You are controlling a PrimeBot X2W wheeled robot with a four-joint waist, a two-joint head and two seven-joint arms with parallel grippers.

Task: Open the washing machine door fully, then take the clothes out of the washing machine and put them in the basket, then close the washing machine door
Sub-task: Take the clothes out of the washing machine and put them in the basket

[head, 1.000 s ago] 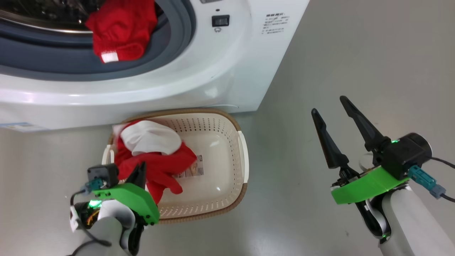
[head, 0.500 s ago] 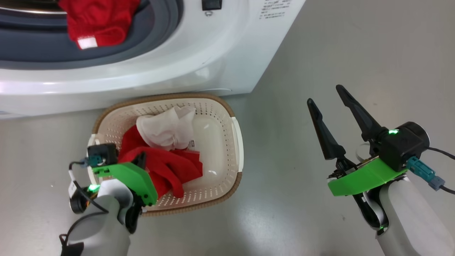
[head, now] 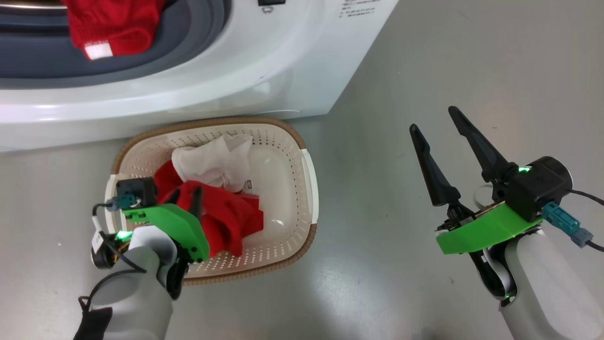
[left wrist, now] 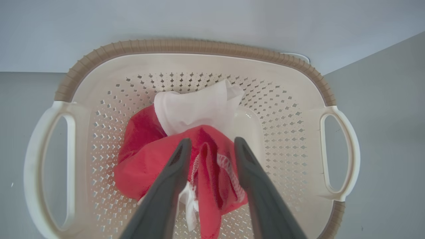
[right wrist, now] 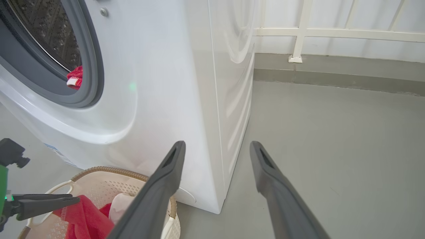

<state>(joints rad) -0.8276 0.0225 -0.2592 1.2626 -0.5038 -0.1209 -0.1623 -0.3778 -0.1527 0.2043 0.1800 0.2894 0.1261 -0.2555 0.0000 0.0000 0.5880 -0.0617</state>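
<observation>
The cream basket (head: 310, 179) stands on the floor in front of the white washing machine (head: 264, 66). A red garment (head: 226, 217) with a white part (head: 207, 160) lies inside it. My left gripper (head: 186, 192) hangs over the basket's near left side. In the left wrist view the left gripper (left wrist: 212, 140) is open, with a loose fold of the red garment (left wrist: 142, 159) between the jaws. Another red garment (head: 111, 26) with a white label drapes over the grey ring of the drum opening. My right gripper (head: 433, 119) is open and empty over bare floor to the right. The washing machine door is out of view.
Grey floor stretches to the right of the washing machine (right wrist: 159, 83) and the basket (right wrist: 99, 171). A white railing (right wrist: 298, 33) runs along a low kerb at the back. The machine's corner stands close to the left of my right gripper (right wrist: 216, 144).
My left gripper's fingers have parted and let go of the red garment, which now rests lower in the basket. The head camera shifted a little. The right arm stays as it was.
</observation>
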